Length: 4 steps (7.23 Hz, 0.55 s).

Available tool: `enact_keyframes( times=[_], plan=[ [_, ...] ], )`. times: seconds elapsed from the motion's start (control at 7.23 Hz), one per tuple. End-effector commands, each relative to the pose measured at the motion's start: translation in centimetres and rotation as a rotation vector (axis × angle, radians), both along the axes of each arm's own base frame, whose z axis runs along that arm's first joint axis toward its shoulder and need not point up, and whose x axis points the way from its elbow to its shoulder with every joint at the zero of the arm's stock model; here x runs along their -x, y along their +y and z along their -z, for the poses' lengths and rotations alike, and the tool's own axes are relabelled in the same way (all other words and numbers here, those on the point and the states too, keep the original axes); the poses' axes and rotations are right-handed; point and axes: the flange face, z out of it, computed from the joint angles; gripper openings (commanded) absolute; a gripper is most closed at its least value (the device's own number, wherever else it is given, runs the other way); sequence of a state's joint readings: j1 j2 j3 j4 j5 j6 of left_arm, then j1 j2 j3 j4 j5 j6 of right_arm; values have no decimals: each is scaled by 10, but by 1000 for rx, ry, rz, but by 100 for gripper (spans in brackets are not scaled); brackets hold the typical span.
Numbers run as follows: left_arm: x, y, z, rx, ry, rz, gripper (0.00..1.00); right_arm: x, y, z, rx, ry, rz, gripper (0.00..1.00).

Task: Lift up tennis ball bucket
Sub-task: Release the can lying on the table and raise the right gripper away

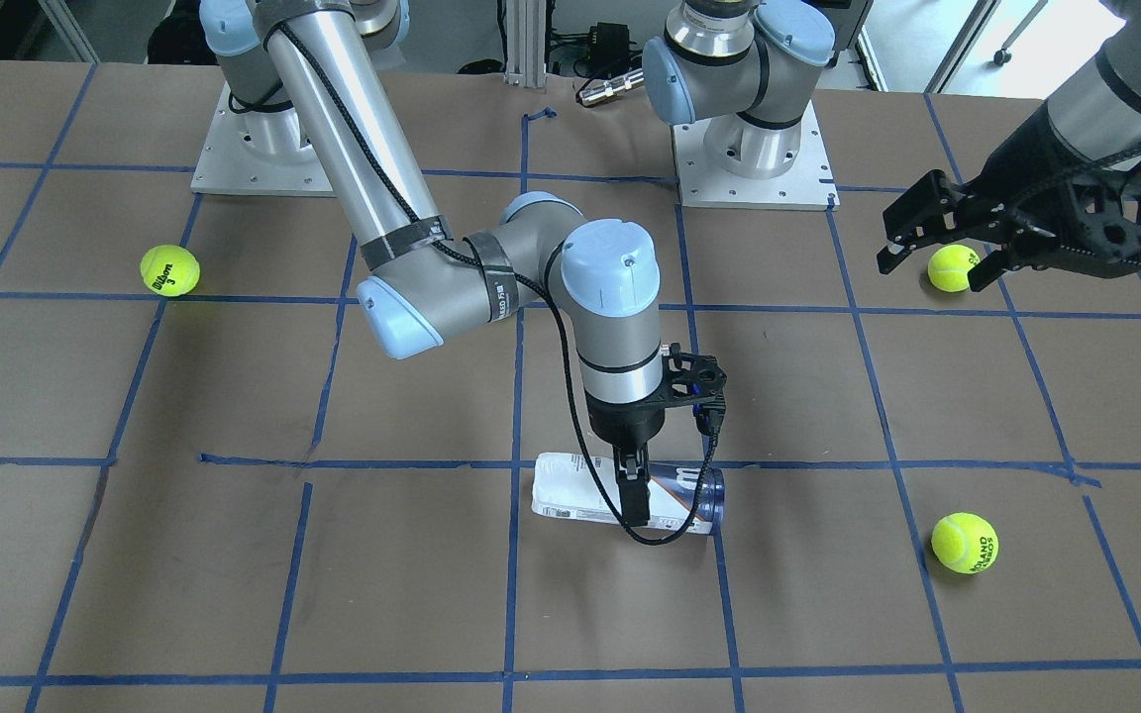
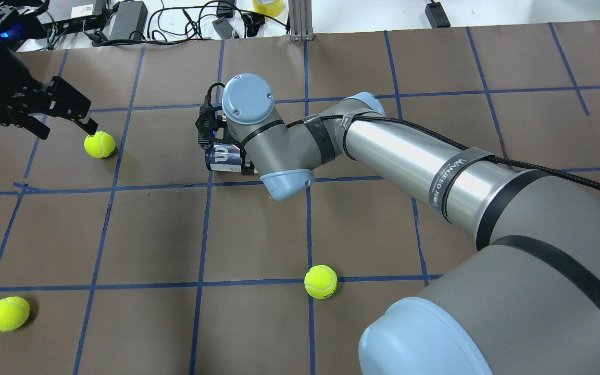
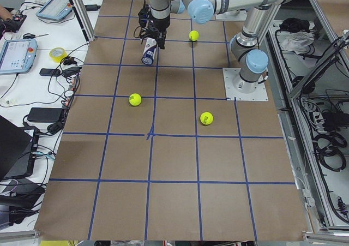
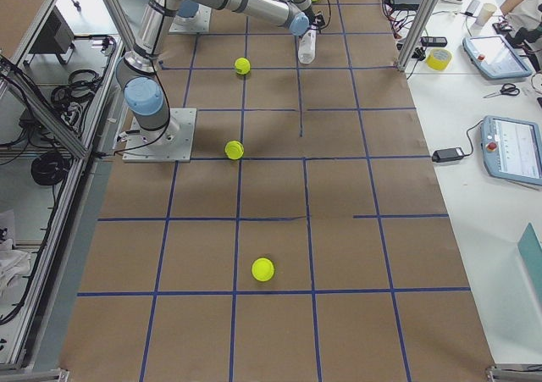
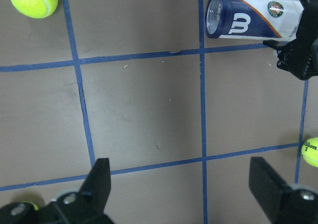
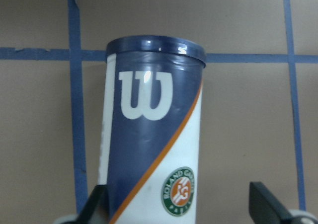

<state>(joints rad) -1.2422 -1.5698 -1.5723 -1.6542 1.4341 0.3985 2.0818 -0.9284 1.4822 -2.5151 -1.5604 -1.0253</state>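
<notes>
Three loose balls lie round the tennis ball bucket (image 1: 575, 492), none touching it. Wilson ball (image 1: 169, 270) is on robot's right, nr the arm bases (image 1: 749, 158). Third ball (image 1: 952, 267) is on its left, also nr the bases. Roland ball (image 1: 964, 542) is on its left, further out & closest to the bucket's navy end, but well apart. Bucket lies on its side on the table (image 1: 234, 594), just beside a blue tape line (image 1: 382, 462), navy capped end twd robot's left, white end twd its right. Right gripper (image 6: 177, 186) comes straight down over the bucket's middle, w/ fingers (image 6: 268, 206) either side of it, fully open. One is at the label's edge (touching or just beside, can't tell); the other has a clear gap to it. Right wrist (image 2: 248, 99) hides most of the bucket from overhead. Black wrist cable (image 1: 674, 535) loops across the front of the navy end. Left gripper (image 5: 179, 162) hangs high off the table on robot's left, spread wide w/ nothing btwn, well apart from the bucket. Past the far table edge: cables (image 2: 185, 15) & a tape roll (image 2: 269, 6).
</notes>
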Motion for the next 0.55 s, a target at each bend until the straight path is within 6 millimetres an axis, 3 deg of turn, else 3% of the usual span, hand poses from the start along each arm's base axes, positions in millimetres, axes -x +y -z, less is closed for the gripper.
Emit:
enact_keyframes(
  times=[0.0, 0.14, 0.42],
  plan=[
    [4, -9, 8, 11, 54, 14, 100, 39, -15, -60, 8, -39, 82, 97],
    [7, -21, 23, 20, 133, 25, 100, 67, -20, -103, 15, -96, 112, 96],
    [8, -37, 62, 74, 176, 74, 100, 154, -35, -163, -44, -122, 233, 98]
  ],
)
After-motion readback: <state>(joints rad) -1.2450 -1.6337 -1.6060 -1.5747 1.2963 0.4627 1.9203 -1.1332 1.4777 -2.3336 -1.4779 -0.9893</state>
